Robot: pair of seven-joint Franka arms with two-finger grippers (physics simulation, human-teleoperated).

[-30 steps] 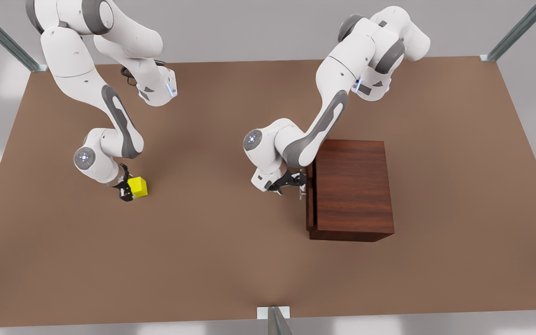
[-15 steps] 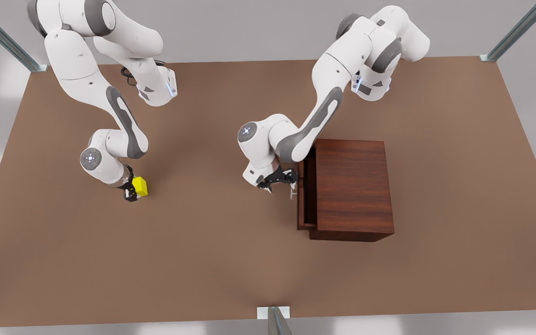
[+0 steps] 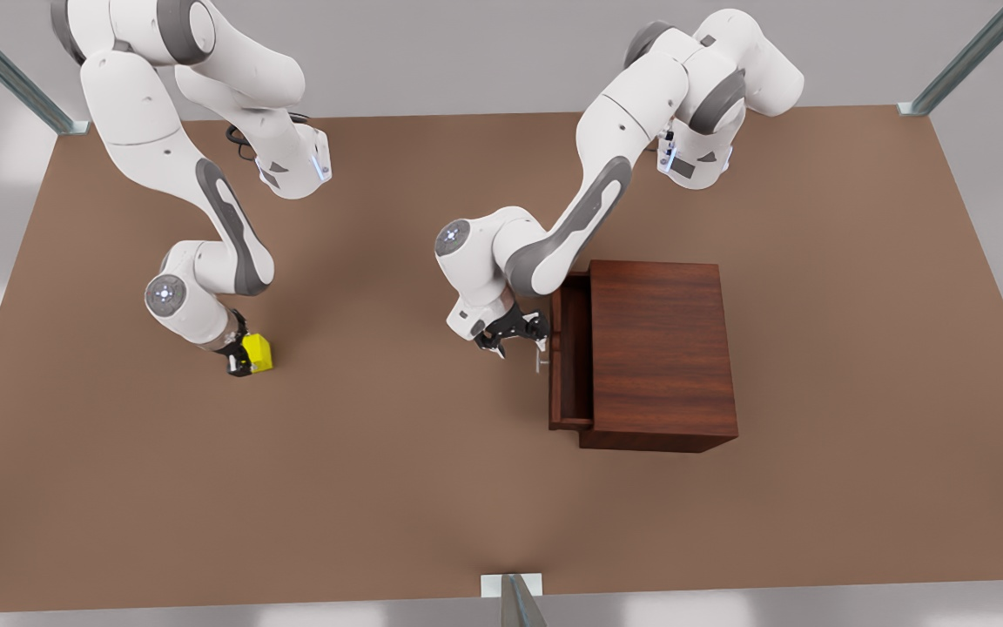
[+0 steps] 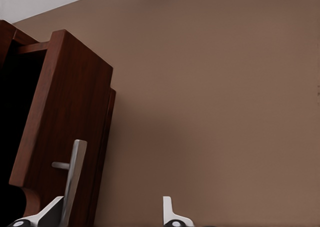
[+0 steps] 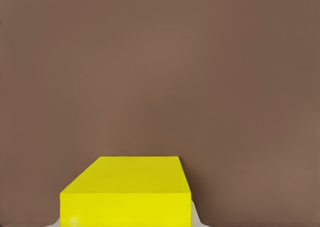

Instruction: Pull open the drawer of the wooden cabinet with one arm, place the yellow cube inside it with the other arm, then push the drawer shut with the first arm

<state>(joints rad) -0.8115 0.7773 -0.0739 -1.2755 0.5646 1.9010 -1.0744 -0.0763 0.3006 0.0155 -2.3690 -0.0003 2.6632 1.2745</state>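
Note:
The wooden cabinet [image 3: 663, 348] stands right of the table's middle in the front view. Its drawer [image 3: 569, 357] juts partway out toward the front view's left, and the silver bar handle [image 4: 74, 172] lies between the open fingers of my left gripper [image 3: 514, 335], close against one fingertip [image 4: 54, 212]. Far toward the front view's left, the yellow cube [image 3: 258, 353] sits low over the table. My right gripper [image 3: 238, 357] is shut on the yellow cube [image 5: 127, 189], with a fingertip [image 5: 197, 218] showing at its side.
The brown table [image 3: 397, 488] stretches wide between the cube and the cabinet and toward the front edge. Metal frame posts [image 3: 514, 601] stand at the table's edges. Both arm bases sit along the far edge.
The drawer has slid farther out of the cabinet toward the front view's left, with my left gripper moving along at the handle. My right gripper turned slightly at the cube.

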